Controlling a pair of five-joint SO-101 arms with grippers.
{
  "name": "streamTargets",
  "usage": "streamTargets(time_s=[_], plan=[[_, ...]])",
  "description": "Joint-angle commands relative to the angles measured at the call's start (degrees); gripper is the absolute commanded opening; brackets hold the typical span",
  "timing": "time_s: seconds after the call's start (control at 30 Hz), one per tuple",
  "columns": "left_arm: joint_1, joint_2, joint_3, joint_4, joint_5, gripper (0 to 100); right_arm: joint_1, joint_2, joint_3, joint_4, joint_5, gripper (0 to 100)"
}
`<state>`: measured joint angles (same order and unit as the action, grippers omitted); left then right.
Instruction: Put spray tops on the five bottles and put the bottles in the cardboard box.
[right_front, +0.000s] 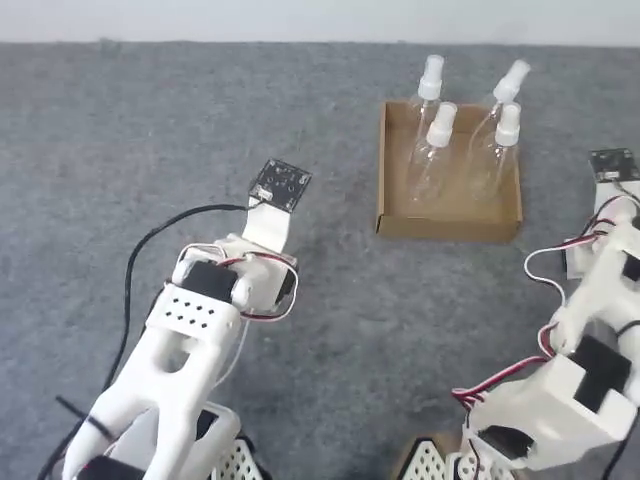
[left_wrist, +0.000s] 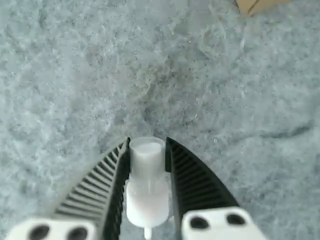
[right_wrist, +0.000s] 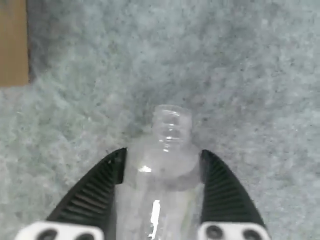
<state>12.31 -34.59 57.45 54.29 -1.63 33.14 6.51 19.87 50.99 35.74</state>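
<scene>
My left gripper (left_wrist: 146, 145) has its fingers pinching a white spray top (left_wrist: 146, 185) by its sides, over the grey carpet (left_wrist: 75, 75). My right gripper (right_wrist: 162, 156) has its fingers open around the shoulders of a clear bottle (right_wrist: 167, 170) whose threaded neck is uncapped. From above, I see the left arm (right_front: 190, 340) and the right arm (right_front: 590, 350) well apart. Beyond them, nearer the right arm, sits the cardboard box (right_front: 447, 225). It holds 4 capped bottles (right_front: 432, 150), the back two's tops showing past its far wall.
</scene>
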Motion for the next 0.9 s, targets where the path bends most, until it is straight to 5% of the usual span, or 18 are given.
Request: streamTargets(time_s=[0.0,0.43,0.67,0.87], plan=[[-0.1,-2.5,-0.4,-1.4,0.6,3,-0.7,0.0,-0.7,-0.8,0.9,21.5],[-0.1,-2.5,-0.4,-1.4,0.7,3,-0.4,0.9,-1.5,1.2,0.3,25.7],[-0.1,-2.5,-0.4,-1.4,0.7,3,0.6,5.0,-7.6,3.8,-9.3,22.1],[0.0,-2.5,-0.4,-1.4,0.7,3,2.4,10.1,-13.1,6.5,-10.0,21.3]])
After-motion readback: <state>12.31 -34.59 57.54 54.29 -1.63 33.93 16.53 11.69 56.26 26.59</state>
